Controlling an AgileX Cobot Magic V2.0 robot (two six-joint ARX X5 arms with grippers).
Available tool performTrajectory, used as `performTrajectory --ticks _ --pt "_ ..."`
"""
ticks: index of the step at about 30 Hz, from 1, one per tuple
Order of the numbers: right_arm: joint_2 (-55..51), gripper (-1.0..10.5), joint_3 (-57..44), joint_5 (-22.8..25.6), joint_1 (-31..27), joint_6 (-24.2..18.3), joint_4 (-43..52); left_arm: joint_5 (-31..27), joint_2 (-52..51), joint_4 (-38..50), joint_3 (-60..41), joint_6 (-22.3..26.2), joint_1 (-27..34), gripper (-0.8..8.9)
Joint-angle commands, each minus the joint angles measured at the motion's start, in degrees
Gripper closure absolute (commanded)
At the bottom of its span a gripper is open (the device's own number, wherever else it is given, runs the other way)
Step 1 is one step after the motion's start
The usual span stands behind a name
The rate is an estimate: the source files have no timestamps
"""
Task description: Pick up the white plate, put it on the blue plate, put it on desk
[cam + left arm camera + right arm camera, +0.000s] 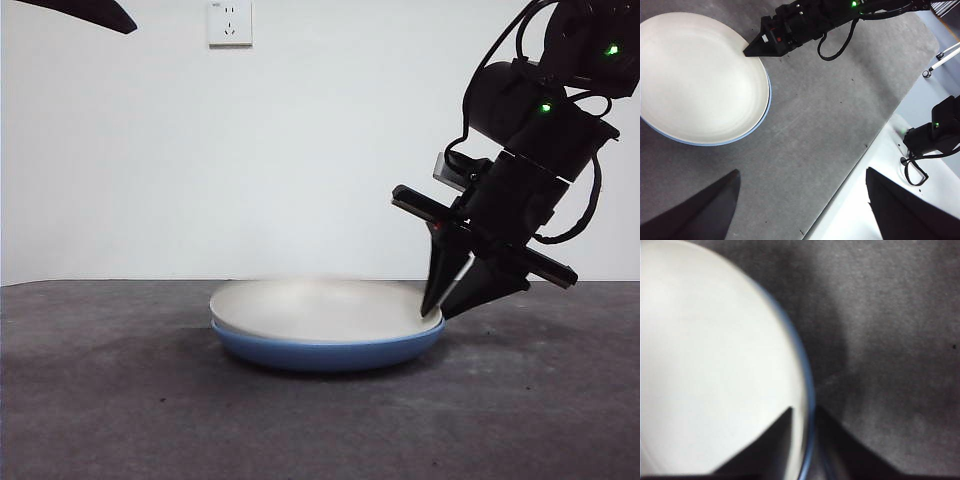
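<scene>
The white plate (pixel 320 308) lies inside the blue plate (pixel 330 355) on the desk (pixel 120 400), its upper edge blurred in the front view. My right gripper (pixel 438 312) comes down at the plates' right rim. In the right wrist view its jaws stand a little apart astride both rims: one over the white plate (pixel 715 365), the other outside the blue plate (pixel 809 390). The right gripper (pixel 805 412) is only just starting to open. High above the desk my left gripper (pixel 800 200) waits open and empty, looking down on the white plate (pixel 700 75), the blue plate's edge (pixel 760 120) and the right gripper (pixel 747 51).
A white wall with a socket (pixel 230 22) stands behind the desk. The left arm shows only as a black tip (pixel 90 12) at the top left corner. The desk's edge (pixel 860 150) runs beside a pale floor with other equipment (pixel 935 132).
</scene>
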Motion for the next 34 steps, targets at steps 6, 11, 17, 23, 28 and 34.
performTrajectory --ticks 6,11,17,23,28,34 --pt "0.31 6.7 1.46 -0.07 0.63 0.68 -0.22 0.15 0.37 0.39 0.66 0.48 -0.33 4.13" --pt "-3.56 6.7 1.44 0.15 0.59 -0.26 -2.10 0.15 0.37 0.42 0.66 0.50 -0.33 4.13" --pt "-12.17 6.7 1.46 0.37 0.61 -3.85 -6.82 0.15 0.37 0.39 0.66 0.50 -0.33 4.13" --pt "-23.87 6.7 1.46 -0.31 1.27 -10.12 -16.02 0.15 0.37 0.42 0.66 0.50 -0.33 4.13" --pt "-33.16 6.7 1.46 -0.44 2.29 -14.84 -25.49 0.13 0.37 0.42 0.66 0.50 -0.33 4.13" --pt "-41.81 6.7 1.44 -3.54 4.68 -18.32 -37.88 0.15 0.37 0.39 0.66 0.48 -0.33 4.13"
